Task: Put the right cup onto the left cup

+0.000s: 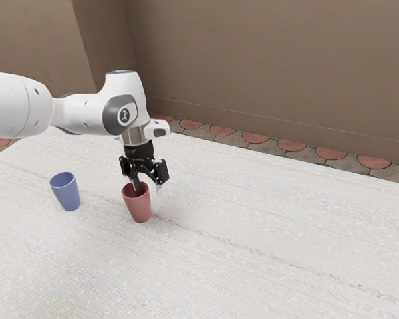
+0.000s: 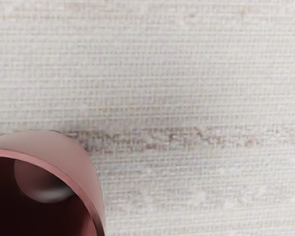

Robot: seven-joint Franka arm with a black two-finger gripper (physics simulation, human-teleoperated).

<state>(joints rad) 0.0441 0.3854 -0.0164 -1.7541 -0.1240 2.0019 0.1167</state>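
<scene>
A red cup (image 1: 138,207) stands upright on the pale, streaked table (image 1: 253,266), its mouth just under the black gripper (image 1: 147,189), whose fingers are spread apart, one reaching into the cup and the other outside its wall. Well apart, toward the exterior view's left, a blue cup (image 1: 67,194) stands upright on the same surface. Beyond the white arm (image 1: 86,113), scalloped red tiles (image 1: 292,144) line the foot of a brown wall (image 1: 272,60).
</scene>
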